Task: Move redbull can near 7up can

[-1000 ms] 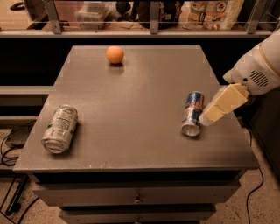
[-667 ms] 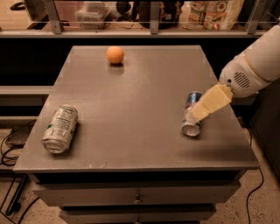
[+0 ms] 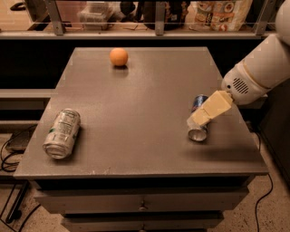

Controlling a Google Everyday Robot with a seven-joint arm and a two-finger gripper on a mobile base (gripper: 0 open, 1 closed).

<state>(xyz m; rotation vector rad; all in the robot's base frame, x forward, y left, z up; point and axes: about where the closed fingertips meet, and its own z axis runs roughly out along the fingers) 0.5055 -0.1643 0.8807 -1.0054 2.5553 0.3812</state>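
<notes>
we see the gripper (image 3: 199, 118) at right-centre over the redbull can (image 3: 198, 132), lying flat, axis running up-frame, 7up can (image 3: 62, 133) well left; grip state we can't tell.

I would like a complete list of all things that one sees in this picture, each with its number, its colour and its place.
slim blue-and-silver metal redbull can: one, blue and silver, lying on its side on the right part of the table, its middle hidden by the gripper.
wide silver-white metal 7up can: one, silver-white with green print, lying on its side near the front left corner.
small round orange ball or fruit: one, orange, far side of the table top.
grey table with drawers: one, grey-brown, centre of the view.
bags and containers: several, mixed colours, on the shelf behind the table.
robot arm: one, white, entering from the right.
gripper: one, cream, in front of the redbull can.
</notes>
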